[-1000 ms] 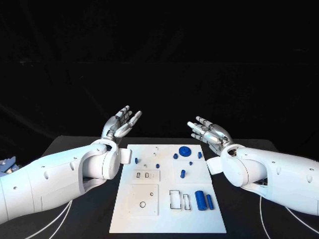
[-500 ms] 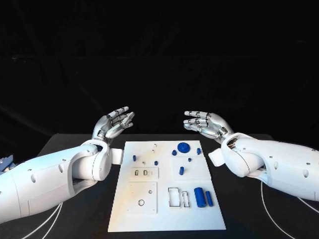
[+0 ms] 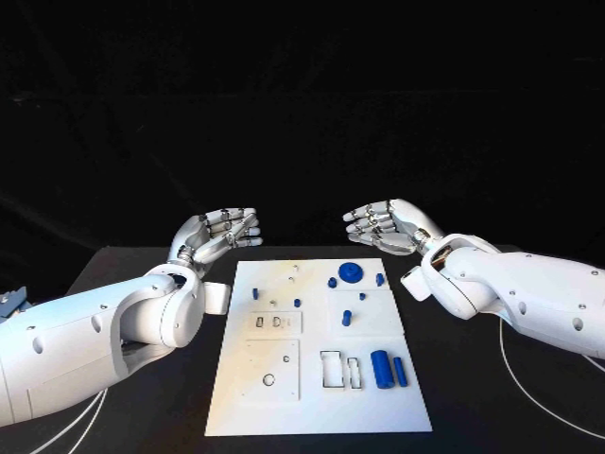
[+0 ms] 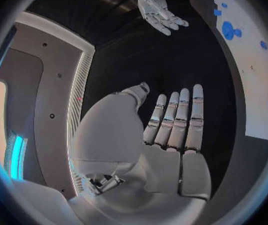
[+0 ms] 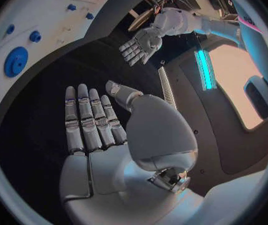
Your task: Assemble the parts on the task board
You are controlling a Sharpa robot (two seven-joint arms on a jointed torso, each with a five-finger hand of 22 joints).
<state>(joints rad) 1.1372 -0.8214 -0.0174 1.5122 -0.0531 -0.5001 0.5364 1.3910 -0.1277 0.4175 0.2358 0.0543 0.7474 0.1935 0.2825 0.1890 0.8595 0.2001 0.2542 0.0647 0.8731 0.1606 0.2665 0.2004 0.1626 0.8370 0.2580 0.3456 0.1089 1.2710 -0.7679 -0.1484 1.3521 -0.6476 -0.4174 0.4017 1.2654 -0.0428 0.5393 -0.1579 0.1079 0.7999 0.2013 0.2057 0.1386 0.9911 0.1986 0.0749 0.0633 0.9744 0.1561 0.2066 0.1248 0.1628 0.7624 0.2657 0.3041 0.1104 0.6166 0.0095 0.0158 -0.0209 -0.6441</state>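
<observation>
Seemingly barely begun | left robot hand (image 3: pixel 218 230) and right robot hand (image 3: pixel 388 225) both empty, fingers extended, raised beyond the far end of the task board (image 3: pixel 317 416) | blue parts (image 3: pixel 349 274) sit scattered on it mid-tabletop, assembly left to do

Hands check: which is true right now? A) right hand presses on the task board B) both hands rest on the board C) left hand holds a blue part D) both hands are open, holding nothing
D: the left hand and right hand hover beyond the task board, fingers apart and empty.
</observation>
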